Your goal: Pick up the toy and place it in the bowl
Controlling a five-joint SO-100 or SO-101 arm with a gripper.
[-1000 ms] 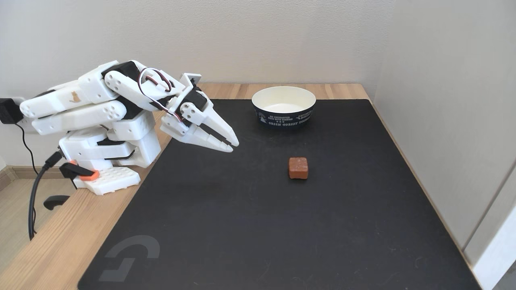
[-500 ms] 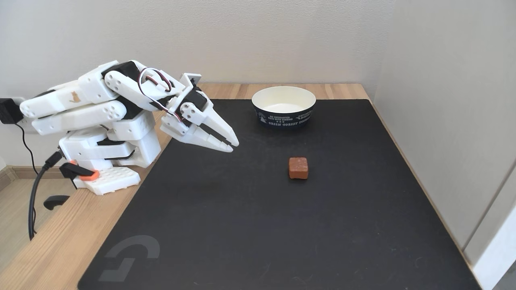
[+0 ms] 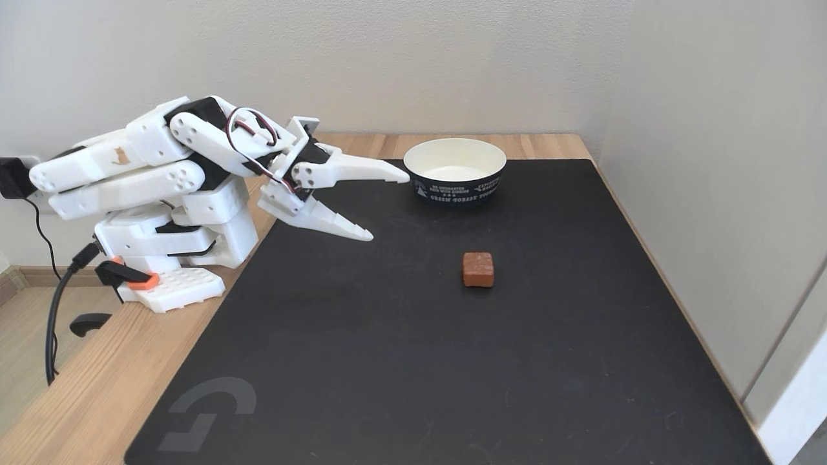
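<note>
Nearest the fixed view, the black mat (image 3: pixel 413 361) lies bare across the wooden table (image 3: pixel 84 394), with only a grey logo at its near left corner. Further in, right of centre, the toy (image 3: pixel 478 269) sits flat on the mat, a small reddish-brown block, untouched and well apart from anything else. To its left and a little farther, the gripper (image 3: pixel 389 205) hangs above the mat with its two white fingers spread wide and nothing between them: the upper finger points right toward the bowl, the lower one slants down toward the mat. The arm (image 3: pixel 148 168) behind it is folded low over its base at the far left. At the far edge of the mat stands the bowl (image 3: pixel 455 187), white inside and with nothing in it. Judging from this, no part of the task is done: reaching the toy, closing on it, lifting, carrying and dropping it into the bowl are all left
</note>
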